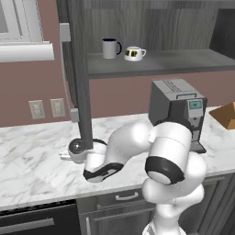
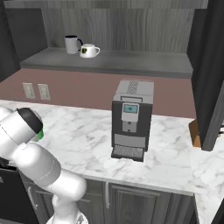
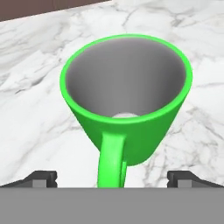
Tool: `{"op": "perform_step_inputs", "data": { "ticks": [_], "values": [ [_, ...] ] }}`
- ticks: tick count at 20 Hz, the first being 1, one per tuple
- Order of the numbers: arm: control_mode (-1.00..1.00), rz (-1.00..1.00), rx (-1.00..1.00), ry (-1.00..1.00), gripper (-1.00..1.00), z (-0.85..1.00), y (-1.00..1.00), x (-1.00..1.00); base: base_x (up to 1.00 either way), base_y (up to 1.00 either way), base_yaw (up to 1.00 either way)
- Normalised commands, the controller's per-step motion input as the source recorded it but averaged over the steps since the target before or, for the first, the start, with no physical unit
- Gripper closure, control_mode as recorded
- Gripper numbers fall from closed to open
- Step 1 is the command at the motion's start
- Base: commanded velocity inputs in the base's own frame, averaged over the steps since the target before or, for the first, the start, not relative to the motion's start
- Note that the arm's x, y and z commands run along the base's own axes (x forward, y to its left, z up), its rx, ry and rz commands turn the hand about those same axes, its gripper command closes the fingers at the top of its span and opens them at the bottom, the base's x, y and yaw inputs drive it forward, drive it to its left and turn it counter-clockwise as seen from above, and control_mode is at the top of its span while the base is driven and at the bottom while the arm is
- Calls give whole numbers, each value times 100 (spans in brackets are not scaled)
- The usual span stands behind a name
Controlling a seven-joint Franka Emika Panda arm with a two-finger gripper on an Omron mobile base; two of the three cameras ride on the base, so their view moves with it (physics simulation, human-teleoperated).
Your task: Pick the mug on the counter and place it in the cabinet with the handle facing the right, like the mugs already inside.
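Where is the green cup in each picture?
Left base view: the white arm bends down over its spot, left of the coffee machine.
Right base view: a sliver of the cup at the left edge, beside the arm.
Hand view: centre, handle pointing to the bottom.
Shared landmark: the marble counter.

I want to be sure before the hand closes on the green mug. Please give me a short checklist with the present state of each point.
1. Green mug upright on the counter: ok.
2. Mug lies between the fingertips of the hand: ok, one tip on each side, jaws open.
3. Handle direction: points toward the camera, between the tips; whether this suits the grasp, cannot tell.
4. Mug empty: ok.
5. Free place on the cabinet shelf right of the navy mug and white mug: ok.
6. Cabinet door open: ok.
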Motion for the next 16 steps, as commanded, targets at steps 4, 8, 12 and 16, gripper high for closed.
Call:
{"op": "perform_step_inputs", "data": {
  "ticks": [4, 8, 12, 16],
  "values": [
    [-100, 0, -2, -4, -100, 2, 0, 0, 0, 0, 0],
    [-100, 0, -2, 0, 100, 5, 0, 0, 0, 0, 0],
    [-100, 0, -4, 0, 100, 11, 0, -1, 0, 0, 0],
    [-100, 0, -3, 0, 100, 10, 0, -5, 0, 0, 0]
  ]
}}
